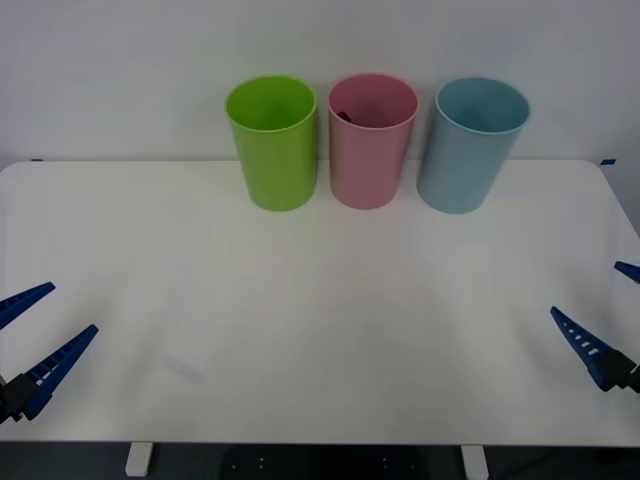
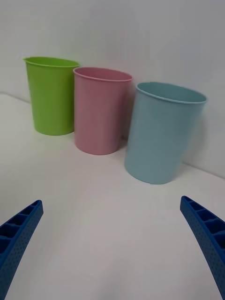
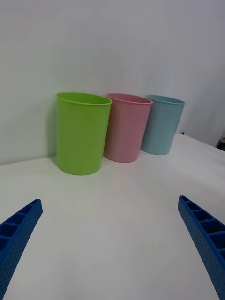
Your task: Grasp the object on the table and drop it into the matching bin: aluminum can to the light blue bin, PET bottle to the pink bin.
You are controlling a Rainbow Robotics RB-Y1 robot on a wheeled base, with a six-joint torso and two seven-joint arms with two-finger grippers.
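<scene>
Idling fingers: left gripper (image 1: 72, 308), right gripper (image 1: 585, 290) both wide, empty.
PET bottle (image 1: 346, 114): seemingly inside pink bin (image 1: 372, 170), far ahead of fingers; likely light, slick, grip mid-body.

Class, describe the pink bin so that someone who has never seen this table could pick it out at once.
Start at the far edge of the white table, against the wall, where three tall round bins stand in a row. The pink bin is the middle one, with the green bin on its left and the light blue bin on its right. It alone is pink, and something dark shows just inside its rim.
</scene>
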